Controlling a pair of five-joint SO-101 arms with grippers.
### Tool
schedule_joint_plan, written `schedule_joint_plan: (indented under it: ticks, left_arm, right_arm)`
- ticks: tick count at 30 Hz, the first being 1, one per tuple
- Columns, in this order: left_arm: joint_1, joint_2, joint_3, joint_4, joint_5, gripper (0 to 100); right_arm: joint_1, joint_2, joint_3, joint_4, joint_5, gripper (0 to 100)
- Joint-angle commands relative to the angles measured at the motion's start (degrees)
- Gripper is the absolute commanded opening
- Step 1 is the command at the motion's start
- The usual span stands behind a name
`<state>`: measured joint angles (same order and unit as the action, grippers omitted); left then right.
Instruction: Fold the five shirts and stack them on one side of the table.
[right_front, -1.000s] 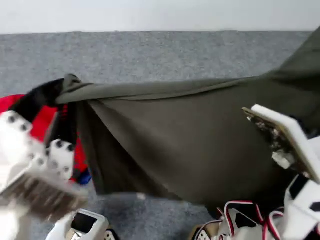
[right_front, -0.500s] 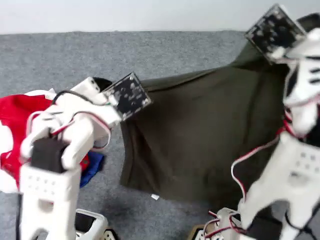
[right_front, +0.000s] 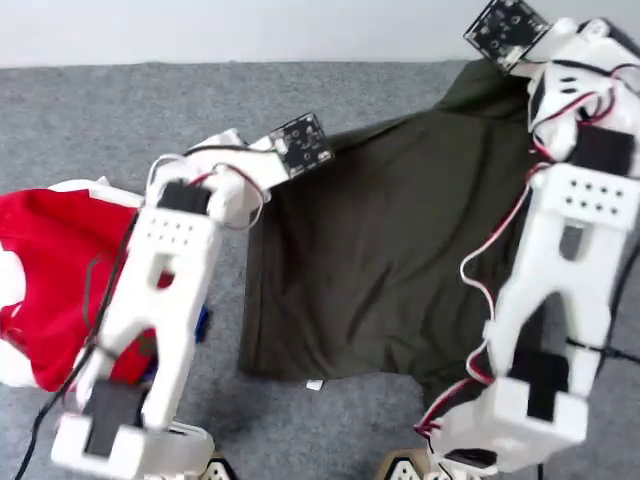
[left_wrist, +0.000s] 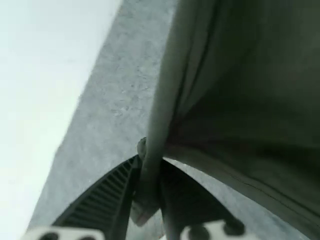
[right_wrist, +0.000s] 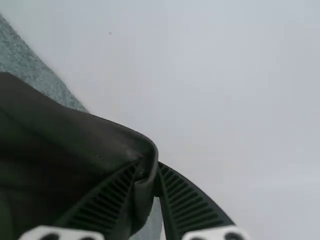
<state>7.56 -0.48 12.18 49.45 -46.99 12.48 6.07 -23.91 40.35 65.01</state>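
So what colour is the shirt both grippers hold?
Plain dark olive green shirt, best in high view.

Grey felt-like table (right_front: 300, 100) meets a plain white wall (right_front: 300, 30)

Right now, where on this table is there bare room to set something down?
The far strip of table between the wall and the red clothes is bare. A small patch lies in front of the green shirt. The middle is crowded.
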Motion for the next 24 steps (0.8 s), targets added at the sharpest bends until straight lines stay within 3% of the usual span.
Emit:
schedule_joint_plan:
  ticks: [1, 4, 14, 19, 24]
  left_arm:
    - [-1.49, 9.76, -12.35, -1.49, -2.46, 1]
    - [-2.46, 17.76, -22.02, 0.97, -5.01, 1]
    - [-3.16, 36.92, -58.07, 24.18, -10.02, 1]
    - [-2.64, 42.99, -70.73, 37.98, -11.96, 1]
    - [-2.46, 45.89, -79.25, 50.29, -12.31, 1]
  right_arm:
    - [-0.4, 3.03, -0.62, -8.48, 0.7, 0.9]
    - [-0.31, 6.55, -0.79, -14.9, 0.7, 0.9]
    - [-0.31, 11.38, -0.88, -29.58, 0.7, 0.9]
    - [-0.48, 11.56, -0.53, -28.7, 0.7, 0.9]
    - [-0.4, 11.03, -0.53, -17.45, 0.79, 0.9]
